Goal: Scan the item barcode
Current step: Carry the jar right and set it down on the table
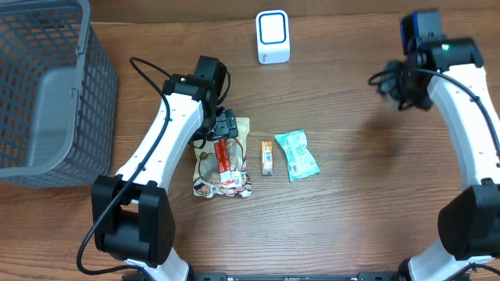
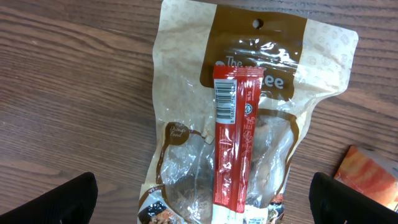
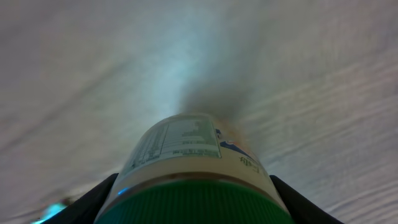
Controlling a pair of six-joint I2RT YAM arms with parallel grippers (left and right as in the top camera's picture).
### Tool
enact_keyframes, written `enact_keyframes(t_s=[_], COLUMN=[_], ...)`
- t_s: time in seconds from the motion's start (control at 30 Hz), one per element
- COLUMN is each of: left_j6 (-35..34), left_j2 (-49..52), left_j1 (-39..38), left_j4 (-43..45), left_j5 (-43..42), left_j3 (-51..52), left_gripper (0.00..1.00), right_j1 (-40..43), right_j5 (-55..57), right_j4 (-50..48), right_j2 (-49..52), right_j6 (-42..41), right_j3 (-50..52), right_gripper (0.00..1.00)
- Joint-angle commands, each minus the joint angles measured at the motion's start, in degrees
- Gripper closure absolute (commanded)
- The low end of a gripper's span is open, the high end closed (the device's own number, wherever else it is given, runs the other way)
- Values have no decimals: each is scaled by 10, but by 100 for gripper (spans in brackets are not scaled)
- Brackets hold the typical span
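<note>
Right jaws, partway open, clamp a green-capped bottle [image 3: 186, 155], cap facing up, held over the tabletop [image 1: 351, 203] well right of the white scanner [image 1: 273, 36]. Left jaws spread fully wide and empty, hovering over a red stick packet [image 2: 233, 143] lying barcode-up on a brown snack pouch [image 2: 180, 124].

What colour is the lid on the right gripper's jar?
Green; jar lid shows best in right wrist view.
</note>
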State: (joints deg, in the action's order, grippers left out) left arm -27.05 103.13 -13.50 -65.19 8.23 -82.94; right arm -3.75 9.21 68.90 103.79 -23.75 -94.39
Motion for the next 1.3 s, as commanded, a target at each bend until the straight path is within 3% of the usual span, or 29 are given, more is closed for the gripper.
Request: enact_keyframes(t_s=[0.0, 0.17, 0.4, 0.43, 0.47, 0.53, 0.8, 1.0, 1.27], left_j6=[-8, -8, -8, -8, -8, -8, -8, -8, -8], left_j2=[-6, -6, -6, -6, -6, -6, -6, -6, -6], left_j1=[0, 0, 0, 0, 0, 0, 0, 0, 0], left_j4=[-1, -1, -1, -1, -1, -1, -1, -1, -1], left_j5=[5, 5, 5, 5, 5, 5, 5, 5, 5], left_j3=[-7, -7, -7, -7, -7, -7, -7, -7, -7], left_gripper=[0, 0, 0, 0, 0, 0, 0, 0, 0], right_j1=[21, 49, 57, 57, 57, 57, 57, 55, 37], right_j5=[2, 2, 2, 2, 2, 2, 2, -15, -257], right_j4=[-27, -88, -139, -142, -142, -142, -115, -20, 26], right_j2=[-2, -2, -2, -2, -2, -2, -3, -3, -2], right_j6=[1, -1, -1, -1, -1, -1, -1, 0, 98], right_j3=[61, 150, 220, 222, 223, 223, 202, 83, 15], right_gripper=[95, 94, 85, 79, 63, 0, 0, 0, 2])
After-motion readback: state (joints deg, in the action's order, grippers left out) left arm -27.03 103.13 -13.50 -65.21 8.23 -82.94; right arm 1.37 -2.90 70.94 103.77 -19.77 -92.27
